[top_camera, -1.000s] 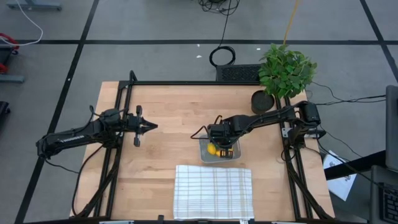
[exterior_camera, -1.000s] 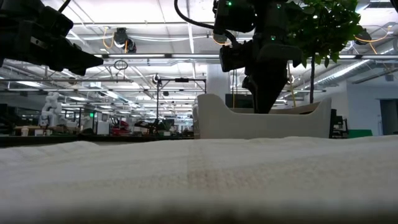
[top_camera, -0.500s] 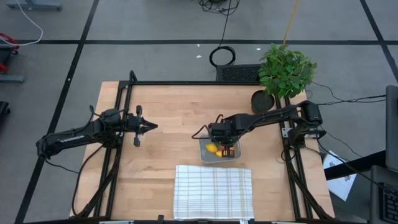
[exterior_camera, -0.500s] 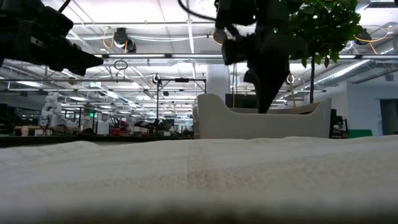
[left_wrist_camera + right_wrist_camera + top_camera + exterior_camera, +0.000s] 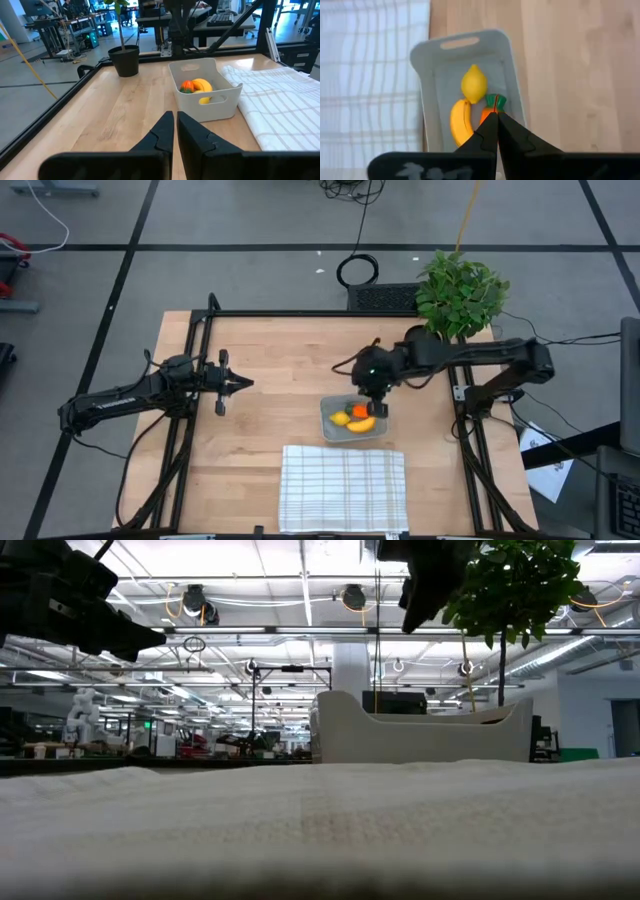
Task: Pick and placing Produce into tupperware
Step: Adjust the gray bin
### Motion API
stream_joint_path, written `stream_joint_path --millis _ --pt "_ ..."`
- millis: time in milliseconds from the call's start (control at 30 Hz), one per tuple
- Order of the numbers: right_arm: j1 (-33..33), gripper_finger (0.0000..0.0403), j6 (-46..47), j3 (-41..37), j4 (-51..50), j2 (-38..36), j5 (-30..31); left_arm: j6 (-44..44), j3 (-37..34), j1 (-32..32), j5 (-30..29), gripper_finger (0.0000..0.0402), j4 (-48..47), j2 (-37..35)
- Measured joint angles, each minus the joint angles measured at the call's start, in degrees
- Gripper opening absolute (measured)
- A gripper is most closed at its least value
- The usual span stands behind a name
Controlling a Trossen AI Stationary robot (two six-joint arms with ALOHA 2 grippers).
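The tupperware (image 5: pixel 335 430) stands mid-table on its base, just beyond the white checked cloth (image 5: pixel 343 485). All the produce lies inside it: a yellow banana (image 5: pixel 461 122), a lemon (image 5: pixel 474 82) and an orange carrot (image 5: pixel 485 114) with a green top. My right gripper (image 5: pixel 378 402) hangs shut above the tupperware's far right corner, clear of it and holding nothing. In the right wrist view its fingertips (image 5: pixel 495 120) point down over the carrot. My left gripper (image 5: pixel 245 383) waits shut at the table's left, aimed level at the tupperware (image 5: pixel 205 97).
A leafy plant (image 5: pixel 460 290) in a black round pot (image 5: pixel 422 342) stands at the far right corner. The cloth (image 5: pixel 320 820) covers the near middle. Black frame rails (image 5: pixel 200 330) run along the table's edges. Bare wood lies between the left gripper and the tupperware.
My right gripper has risen out of the tupperware, tipping less steeply downward. The carrot now shows lying in the tupperware beside the banana and lemon. The tupperware has stayed in place.
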Motion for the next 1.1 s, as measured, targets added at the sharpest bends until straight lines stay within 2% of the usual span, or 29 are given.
stream_joint_path --millis 567,667,767,867,1100 --pt "-1.5 0.0 -0.6 -0.1 5.3 -11.2 0.2 0.1 0.0 0.0 0.0 0.0026 -0.1 0.0" --pt "-1.5 0.0 -0.2 -0.4 5.9 -13.1 2.0 0.2 0.0 0.0 -0.3 0.0026 -0.1 0.0" --pt "-1.6 0.0 -0.2 -2.1 5.9 -15.8 5.0 0.2 0.0 0.0 -1.0 0.0026 -0.3 0.0" --pt "-2.2 0.0 -0.2 -4.7 6.4 -19.5 5.0 0.2 0.0 0.0 -1.5 0.0026 -0.5 0.0" --pt "-2.2 0.0 -0.6 -15.0 15.6 -31.7 5.0 0.2 0.0 0.0 -1.5 0.0026 -0.5 0.0"
